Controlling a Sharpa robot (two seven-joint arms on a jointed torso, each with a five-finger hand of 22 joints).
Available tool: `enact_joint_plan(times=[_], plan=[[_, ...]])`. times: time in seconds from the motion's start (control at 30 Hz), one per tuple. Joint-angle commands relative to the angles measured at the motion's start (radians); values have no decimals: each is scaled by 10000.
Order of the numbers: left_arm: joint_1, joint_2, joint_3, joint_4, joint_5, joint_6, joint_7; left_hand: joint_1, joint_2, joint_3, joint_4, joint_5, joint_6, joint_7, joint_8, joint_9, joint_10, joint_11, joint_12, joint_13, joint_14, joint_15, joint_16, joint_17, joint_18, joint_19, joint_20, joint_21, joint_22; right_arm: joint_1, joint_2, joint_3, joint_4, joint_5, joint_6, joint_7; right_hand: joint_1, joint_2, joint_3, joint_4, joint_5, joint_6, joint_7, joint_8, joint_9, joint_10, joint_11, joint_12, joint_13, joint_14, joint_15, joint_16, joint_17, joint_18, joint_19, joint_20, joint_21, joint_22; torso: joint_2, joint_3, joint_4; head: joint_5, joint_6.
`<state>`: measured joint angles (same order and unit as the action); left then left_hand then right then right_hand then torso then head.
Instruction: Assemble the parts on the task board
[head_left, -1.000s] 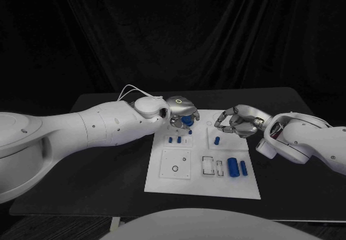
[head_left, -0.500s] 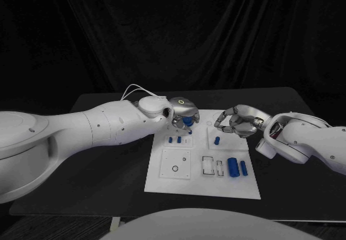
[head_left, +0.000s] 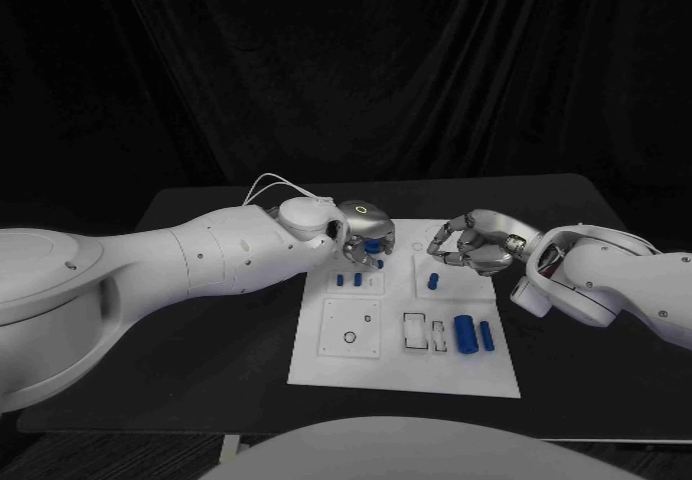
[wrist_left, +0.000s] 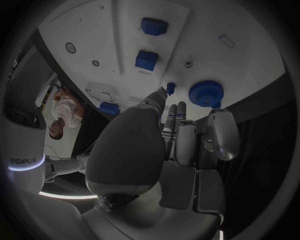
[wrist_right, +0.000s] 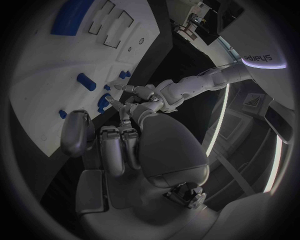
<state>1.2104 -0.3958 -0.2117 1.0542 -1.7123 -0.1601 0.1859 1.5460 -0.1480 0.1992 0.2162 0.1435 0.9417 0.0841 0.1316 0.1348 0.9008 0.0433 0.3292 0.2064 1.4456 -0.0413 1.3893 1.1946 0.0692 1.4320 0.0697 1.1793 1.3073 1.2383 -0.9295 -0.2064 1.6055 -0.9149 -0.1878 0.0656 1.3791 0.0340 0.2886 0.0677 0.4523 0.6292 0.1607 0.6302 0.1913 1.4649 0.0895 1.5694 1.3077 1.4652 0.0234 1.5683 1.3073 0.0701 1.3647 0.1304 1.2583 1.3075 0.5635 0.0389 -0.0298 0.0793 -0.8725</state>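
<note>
The left hand (head_left: 364, 232) hangs over the far left corner of the board (head_left: 410, 372), its fingers (wrist_left: 177, 131) part open near a small blue peg (wrist_left: 170, 88), which stands unheld by the thumb just beside the round blue knob (wrist_left: 205, 93). The right hand (head_left: 475, 243) hovers over the far right of the board, fingers curled in on nothing that I can make out. The main risk, as I judge it, is the peg slipping or tilting in so light a pinch and jamming or dropping beside its hole. The fingers could also nudge the knob or the two blue blocks (head_left: 349, 280) nearby. The large cylinder (head_left: 466, 333) lies loose near the right edge and could roll if the board is jolted.
</note>
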Motion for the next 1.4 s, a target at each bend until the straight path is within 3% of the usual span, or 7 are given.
enact_joint_plan(times=[0.03,0.7,1.4], plan=[[-49,60,10,-37,-2,178,-19,-19,46,13,-58,87,93,26,46,23,90,2,94,52,0,-41,58,5,78,3,-44,17,1623,-29,-3,6,5,-45,14,11,77,-32,-26,-60,61,70,-8,-29,-14,1059,-69,14,2631,1056,-67,25,2635,142,-31,-52,-45,1424,-2,-9,-3,-8,-2],[-182,224,11,-364,-2,105,-2,108,122,323,-225,634,224,36,16,142,345,-15,397,377,1,-57,74,0,68,21,-68,68,1636,-47,16,6,-2,-45,24,16,81,-36,-15,-67,106,71,-4,-35,-24,1059,-67,14,2631,1056,-67,25,2635,144,-34,-54,-55,1422,6,-9,-1,-33,-2],[-253,353,11,-522,-2,14,65,119,164,494,-297,698,369,-36,47,226,574,-86,524,509,19,-102,90,17,62,41,-100,118,1648,-63,23,6,-8,-45,51,-5,81,-34,-8,-68,126,76,-3,-36,-29,1059,-65,14,2631,1056,-66,25,2635,143,-34,-54,-57,1422,2,-2,0,-65,-2]])
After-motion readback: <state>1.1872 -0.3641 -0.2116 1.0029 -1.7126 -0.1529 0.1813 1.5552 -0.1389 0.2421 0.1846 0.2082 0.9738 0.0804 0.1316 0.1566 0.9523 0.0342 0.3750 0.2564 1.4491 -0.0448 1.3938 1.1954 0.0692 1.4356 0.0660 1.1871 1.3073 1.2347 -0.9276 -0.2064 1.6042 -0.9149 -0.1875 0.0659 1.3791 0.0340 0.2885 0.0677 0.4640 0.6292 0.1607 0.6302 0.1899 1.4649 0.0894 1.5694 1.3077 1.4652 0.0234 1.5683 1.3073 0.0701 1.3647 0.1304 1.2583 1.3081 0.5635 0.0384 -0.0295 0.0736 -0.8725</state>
